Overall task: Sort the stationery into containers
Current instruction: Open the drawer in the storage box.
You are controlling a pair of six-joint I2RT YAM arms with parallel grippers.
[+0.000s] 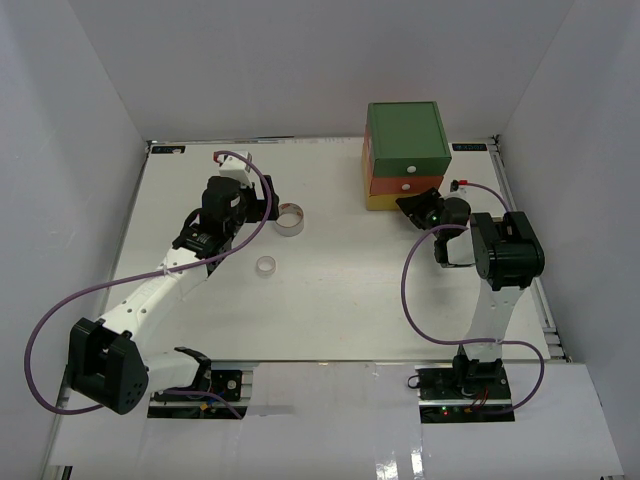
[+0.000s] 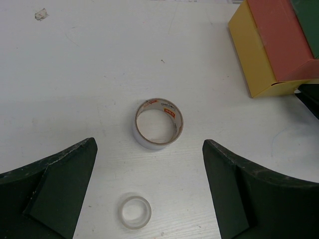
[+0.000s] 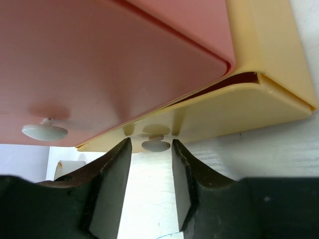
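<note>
Two pieces of stationery lie on the white table: a grey tape roll (image 1: pixel 290 220) (image 2: pixel 158 123) and a smaller whitish tape roll (image 1: pixel 266 266) (image 2: pixel 135 211). My left gripper (image 1: pixel 266 206) (image 2: pixel 149 145) hangs wide open above them, holding nothing. The containers are a stacked unit (image 1: pixel 405 155) with a green drawer over orange over yellow. My right gripper (image 1: pixel 414 209) (image 3: pixel 151 145) sits at the yellow drawer's front (image 3: pixel 249 107). Its jaws straddle that drawer's white knob (image 3: pixel 156 145) with narrow gaps on both sides. The orange drawer's knob (image 3: pixel 45 131) is to the left.
White walls enclose the table on three sides. Purple cables loop from both arms over the table (image 1: pixel 340 300). The drawer unit (image 2: pixel 269 55) stands at the back right, close to the right arm.
</note>
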